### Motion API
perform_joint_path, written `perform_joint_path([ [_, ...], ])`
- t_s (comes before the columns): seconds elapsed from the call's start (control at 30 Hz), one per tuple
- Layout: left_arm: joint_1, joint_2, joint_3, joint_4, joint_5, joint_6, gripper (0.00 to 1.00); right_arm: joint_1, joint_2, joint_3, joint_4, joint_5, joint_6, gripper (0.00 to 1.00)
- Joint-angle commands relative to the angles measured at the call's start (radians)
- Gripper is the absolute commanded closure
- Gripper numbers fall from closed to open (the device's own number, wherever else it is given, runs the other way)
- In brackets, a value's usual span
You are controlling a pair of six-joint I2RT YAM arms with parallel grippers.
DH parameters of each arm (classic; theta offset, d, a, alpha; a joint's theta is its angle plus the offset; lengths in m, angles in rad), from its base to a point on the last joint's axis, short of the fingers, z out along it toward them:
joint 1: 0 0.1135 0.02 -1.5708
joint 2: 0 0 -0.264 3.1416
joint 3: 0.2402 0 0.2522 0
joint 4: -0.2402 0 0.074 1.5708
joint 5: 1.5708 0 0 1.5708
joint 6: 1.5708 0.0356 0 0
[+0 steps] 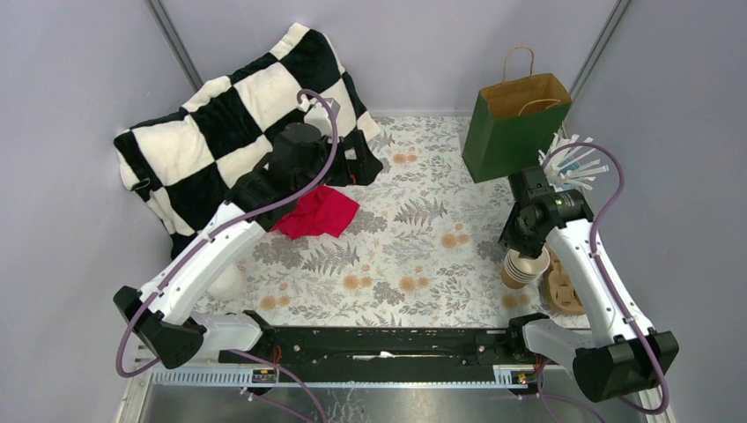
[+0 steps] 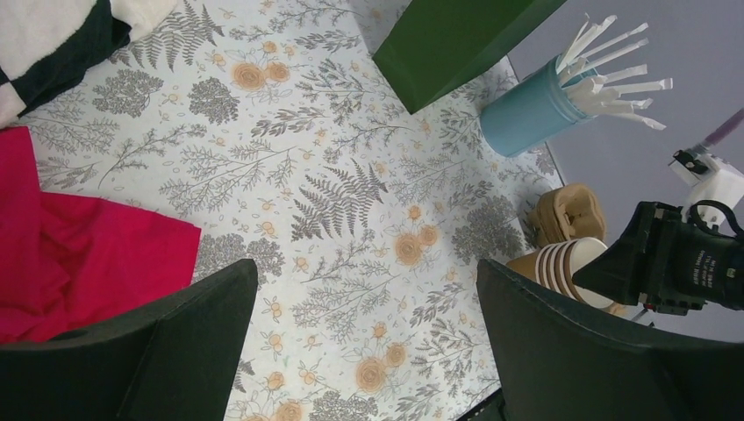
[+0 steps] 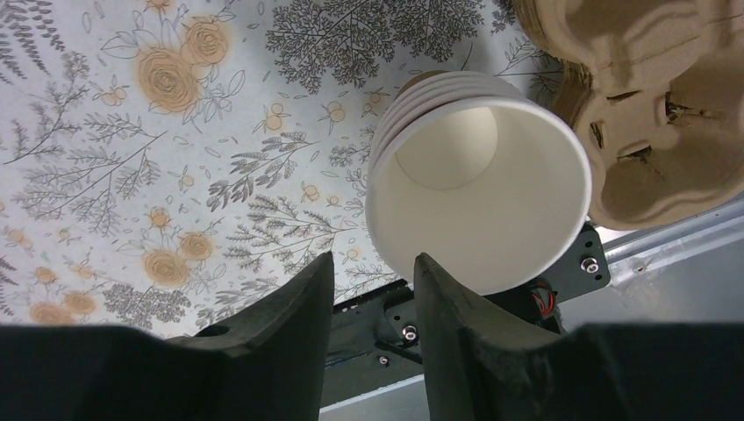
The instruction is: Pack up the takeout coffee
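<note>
No lidded brown coffee cup shows clearly in any view. A white rounded thing (image 1: 227, 282) peeks out under my left arm; I cannot tell what it is. My left gripper (image 1: 352, 166) hangs wide open and empty above the floral tabletop (image 2: 366, 263), beside a red cloth (image 2: 70, 254). My right gripper (image 1: 520, 236) hovers over a stack of lidless brown cups (image 3: 478, 175). Its jaws (image 3: 375, 256) stand a little apart with nothing between them, and one finger is beside the top cup's rim. A green paper bag (image 1: 515, 123) stands open at the back right.
A molded cardboard cup carrier (image 3: 658, 105) lies right of the cup stack (image 1: 526, 264), near the table's front right. A blue cup of wrapped straws (image 2: 531, 114) stands by the bag. A black-and-white checkered blanket (image 1: 229, 123) fills the back left, the red cloth (image 1: 315, 214) in front of it.
</note>
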Motion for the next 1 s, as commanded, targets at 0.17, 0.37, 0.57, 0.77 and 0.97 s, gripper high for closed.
perform_joint_path([
  [0.17,-0.003,0.039,0.093,0.010,0.020,0.066,0.01,0.000,0.012,-0.079,0.095,0.070,0.020,0.61],
  [0.37,-0.002,0.045,0.100,0.006,0.019,0.079,0.01,0.000,0.027,-0.085,0.110,0.092,0.018,0.68],
  [0.57,-0.002,0.046,0.097,0.003,0.011,0.084,0.01,-0.001,0.027,-0.086,0.116,0.108,0.006,0.75],
  [0.77,-0.003,0.048,0.098,0.004,0.005,0.082,0.01,0.000,0.025,-0.091,0.124,0.116,0.004,0.86],
  [0.97,-0.003,0.057,0.100,0.009,0.004,0.073,0.01,-0.001,0.007,-0.056,0.098,0.131,-0.006,0.98],
])
